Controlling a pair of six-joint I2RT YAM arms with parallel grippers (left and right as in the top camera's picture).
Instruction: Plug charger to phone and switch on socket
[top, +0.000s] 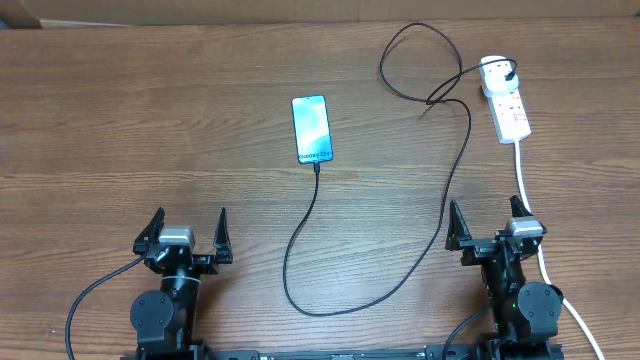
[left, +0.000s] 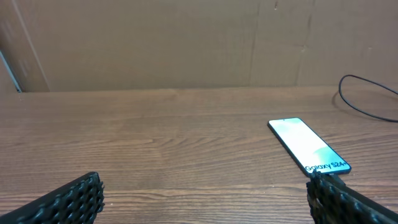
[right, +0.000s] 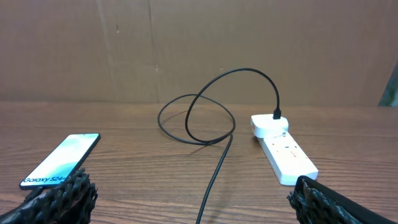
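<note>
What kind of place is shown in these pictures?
Probably a robot test bench, not a home: a wooden table, plain cardboard walls behind it, and a left arm and right arm mounted at its near edge.

I'm looking at a brown, wood-grained worktop (top: 120, 110). The phone (top: 311, 129) has a pale blue-white screen with dark lettering and a dark edge. The charger (right: 219, 167) is white, with a black cable. The socket (top: 508, 105) is white with red markings, and its cord (top: 524, 180) is white.

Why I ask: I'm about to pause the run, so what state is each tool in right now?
Left tool: open, holding nothing.
Right tool: open, holding nothing.
</note>
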